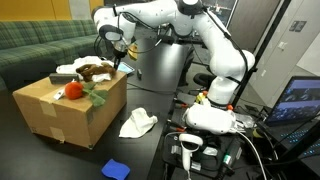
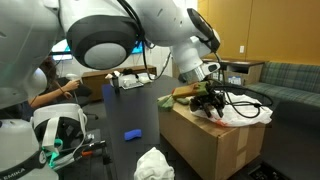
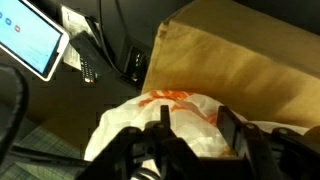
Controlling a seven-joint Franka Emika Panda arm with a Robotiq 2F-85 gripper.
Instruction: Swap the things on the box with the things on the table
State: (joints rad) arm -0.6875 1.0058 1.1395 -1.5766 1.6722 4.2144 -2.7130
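A cardboard box (image 1: 70, 108) stands on the dark table and also shows in an exterior view (image 2: 215, 145) and the wrist view (image 3: 250, 60). On it lie a red flower (image 1: 74, 91), a brown item (image 1: 95, 69) and a white plastic bag with orange print (image 3: 165, 105); the bag also shows in an exterior view (image 2: 247, 112). On the table lie a white cloth (image 1: 138, 123) and a blue object (image 1: 116, 168). My gripper (image 3: 196, 125) is open just above the white bag, both fingers over it. It hovers over the box's far end (image 1: 118, 55).
A green sofa (image 1: 40, 45) stands behind the box. A tablet (image 3: 30, 40) and cables lie beside the box in the wrist view. A laptop screen (image 1: 300, 100) and the robot base (image 1: 212, 118) are at the side. A person (image 2: 45, 90) sits in the background.
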